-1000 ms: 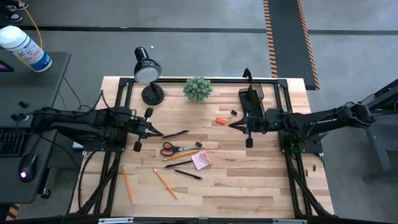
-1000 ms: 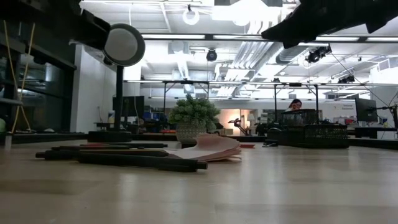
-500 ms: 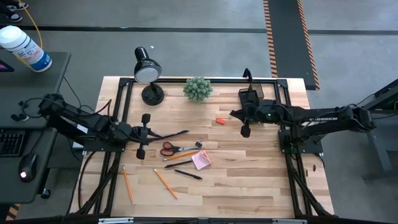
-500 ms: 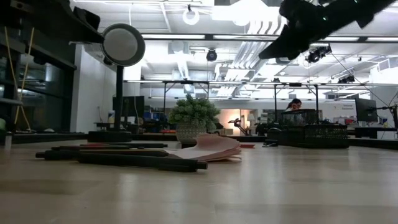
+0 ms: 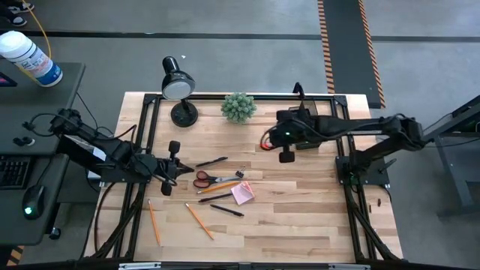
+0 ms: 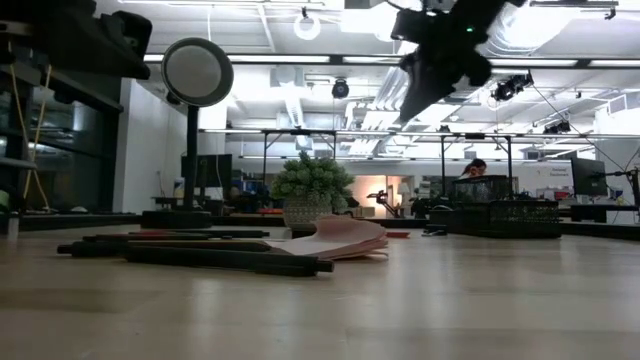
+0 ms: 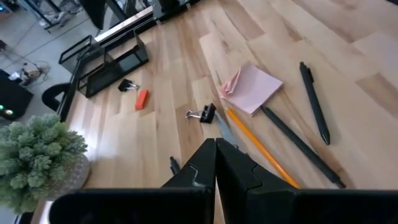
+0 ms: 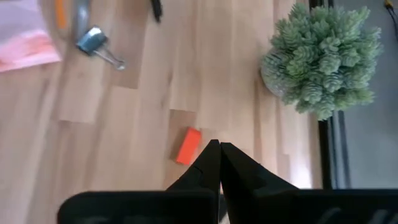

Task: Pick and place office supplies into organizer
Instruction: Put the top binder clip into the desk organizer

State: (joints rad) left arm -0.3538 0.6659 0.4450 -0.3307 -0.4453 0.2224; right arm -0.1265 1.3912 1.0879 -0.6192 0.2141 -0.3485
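With both sets of jaws closed and empty, your right gripper (image 8: 219, 146) risks shoving the small red piece (image 8: 187, 145) if it descends unopened.

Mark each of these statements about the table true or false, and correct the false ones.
1. The right gripper has its fingers shut with nothing between them. True.
2. The pink sticky-note pad sits inside the organizer. False: it lies on the bare wood near the scissors, apart from the organizer.
3. The small orange-red piece lies on the table close ahead of the right gripper. True.
4. The left gripper is clamped on a pencil. False: its fingers are shut and hold nothing.
5. The desk lamp and the green plant stand along the far edge of the table. True.
6. All the pencils are already in the organizer. False: orange pencils lie loose on the wood.
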